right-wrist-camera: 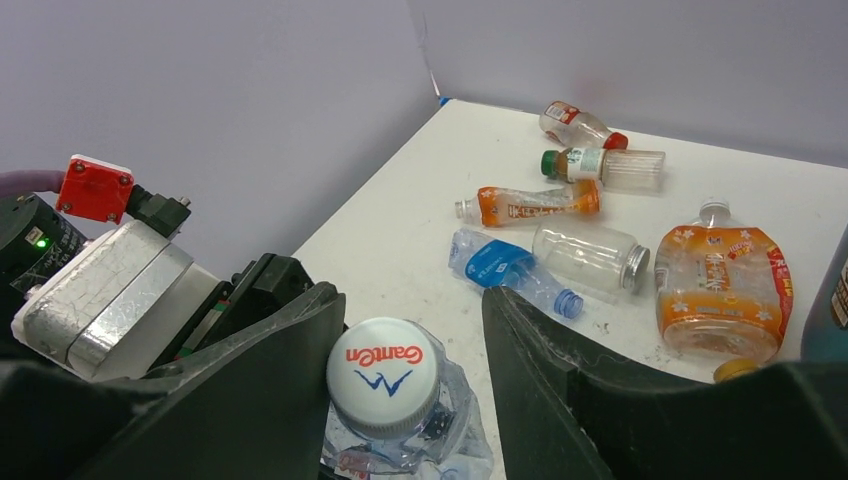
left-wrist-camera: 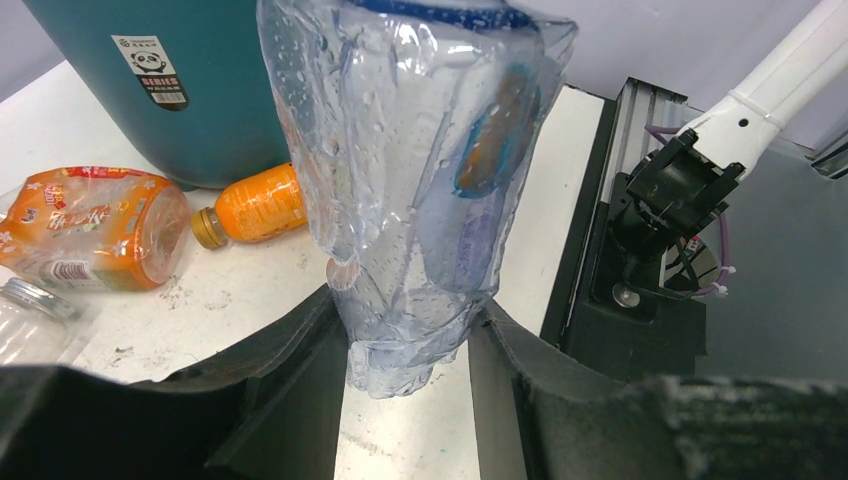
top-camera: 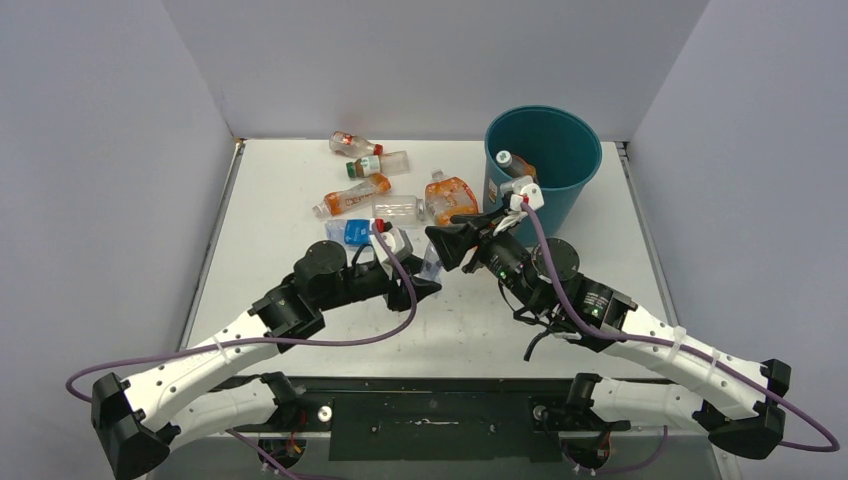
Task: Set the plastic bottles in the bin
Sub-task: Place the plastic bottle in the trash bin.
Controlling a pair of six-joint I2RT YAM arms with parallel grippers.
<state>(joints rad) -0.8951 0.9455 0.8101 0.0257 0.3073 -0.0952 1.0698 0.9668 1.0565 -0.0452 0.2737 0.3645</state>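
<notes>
Where the left gripper (left-wrist-camera: 405, 300) closes, both fingers press on the narrow, crumpled end of a clear crushed bottle (left-wrist-camera: 400, 150), so these jaws are clamped on it. Its long axis stands roughly upright in them. In the overhead view it runs roughly from 7 o'clock up toward 1 o'clock, off the table (top-camera: 280, 200). The other end carries a white cap (right-wrist-camera: 385, 375), which points into the right gripper (right-wrist-camera: 412, 292). That cap sits deep between the right fingers. They stand narrowly apart around it, the one at 9 o'clock close against it and a gap showing toward the one at 3 o'clock. The bin (top-camera: 560, 205) stands at about 1 o'clock from the held bottle, near the far right of the table, with one bottle (top-camera: 515, 163) already inside. A small orange bottle (left-wrist-camera: 255, 205) lies on its side at the foot of the bin. Beside it, at 12 o'clock from the held bottle, lies a flattened orange-labelled bottle (top-camera: 450, 195). From 11 to 10 o'clock lie five more: a clear one (top-camera: 398, 208), a blue-labelled one (top-camera: 350, 232), a slim orange one (top-camera: 355, 198), a green-capped one (top-camera: 378, 165) and a red-capped one (top-camera: 352, 144).
</notes>
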